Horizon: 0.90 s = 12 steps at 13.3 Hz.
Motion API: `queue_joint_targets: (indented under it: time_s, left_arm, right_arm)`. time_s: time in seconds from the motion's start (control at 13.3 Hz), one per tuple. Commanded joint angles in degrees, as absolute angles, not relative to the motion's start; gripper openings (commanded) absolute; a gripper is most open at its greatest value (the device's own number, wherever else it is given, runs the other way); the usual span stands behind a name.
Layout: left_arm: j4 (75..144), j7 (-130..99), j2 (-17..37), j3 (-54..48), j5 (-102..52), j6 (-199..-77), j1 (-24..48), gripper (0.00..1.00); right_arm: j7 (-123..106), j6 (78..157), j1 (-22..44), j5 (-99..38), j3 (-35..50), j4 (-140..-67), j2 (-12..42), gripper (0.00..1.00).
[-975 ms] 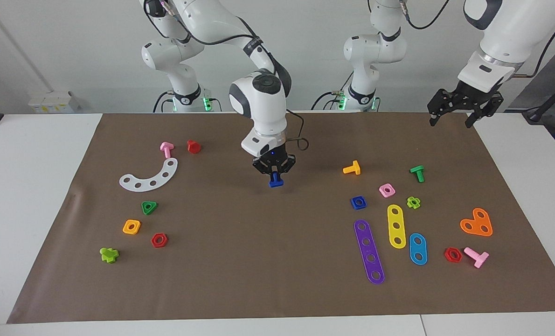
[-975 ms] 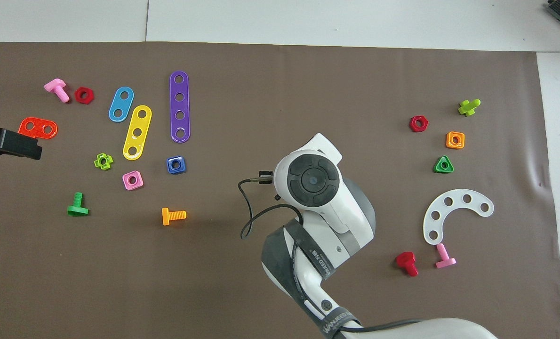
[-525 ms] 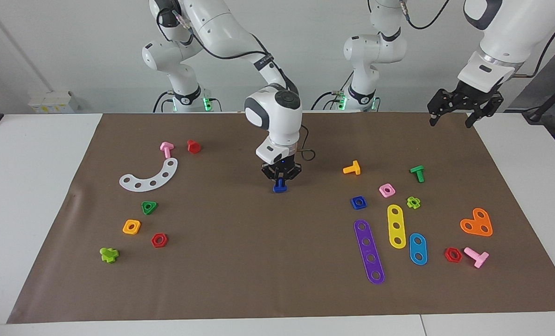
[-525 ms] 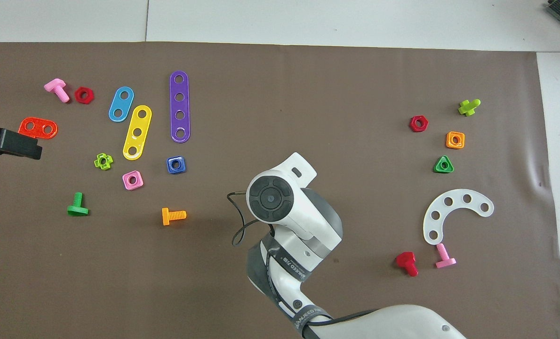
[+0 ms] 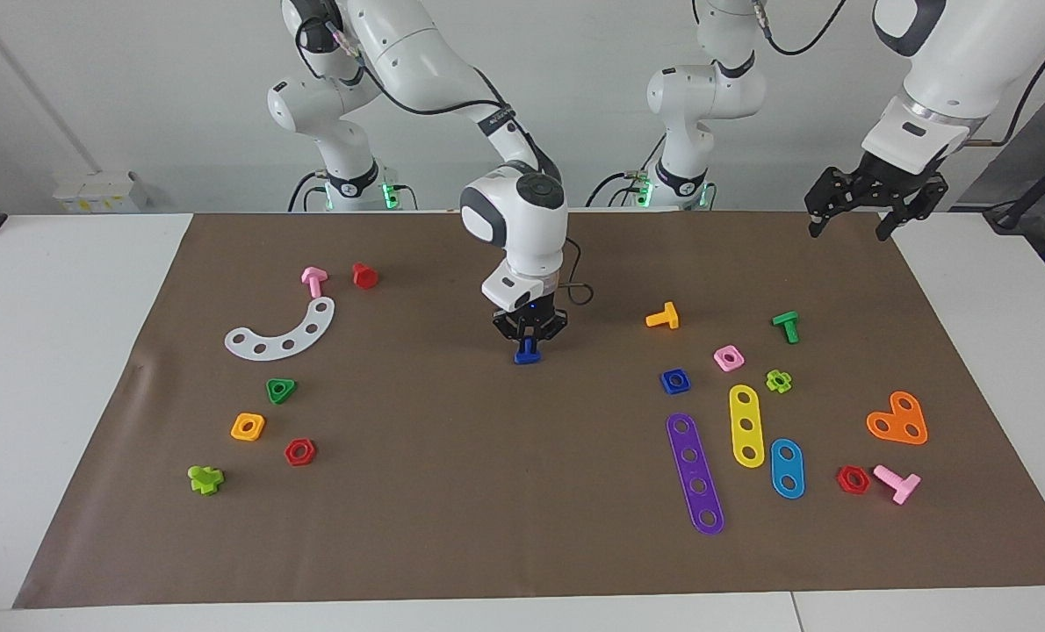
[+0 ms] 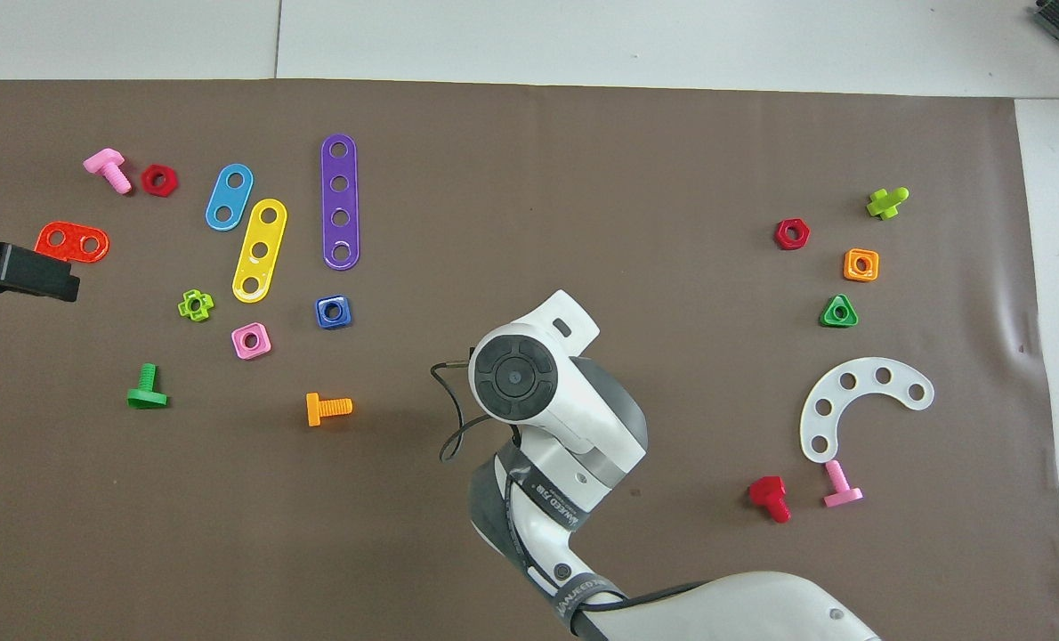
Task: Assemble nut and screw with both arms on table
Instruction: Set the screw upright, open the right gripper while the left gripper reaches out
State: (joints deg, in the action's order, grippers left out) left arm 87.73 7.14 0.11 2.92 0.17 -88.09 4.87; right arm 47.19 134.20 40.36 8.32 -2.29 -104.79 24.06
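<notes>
Right gripper (image 5: 529, 338) vertical, around upright screw (image 5: 528, 354)

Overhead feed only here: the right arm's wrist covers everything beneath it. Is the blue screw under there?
Observer: Yes. The screw is directly below the right gripper, head down and shaft up. Its head appears to rest on the table.
Operator: And the left gripper? I get only a black tip at the frame's edge.
Observer: The left gripper hangs raised over the paper's edge at the left arm's end, jaws open and holding nothing.
</notes>
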Motion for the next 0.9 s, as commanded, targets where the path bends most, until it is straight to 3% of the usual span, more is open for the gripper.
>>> queue_joint_targets:
  time_s: [0.0, 0.3, 0.82]
  left_arm:
    - [89.6, 7.6, -1.6, 2.5, -0.4, -88.0, 4.0, 1.0]
    - [89.6, 7.6, -1.6, 2.5, -0.4, -88.0, 4.0, 1.0]
    - [89.6, 7.6, -1.6, 2.5, -0.4, -87.7, 4.0, 1.0]
  right_arm:
    - [48.8, 134.3, 38.9, 9.0, -2.2, -105.4, 20.7, 1.0]
    - [48.3, 131.8, 33.0, 9.0, -2.1, -105.6, 14.3, 1.0]
    - [29.0, 118.2, 17.6, 3.0, -2.2, -105.1, 2.7, 1.0]
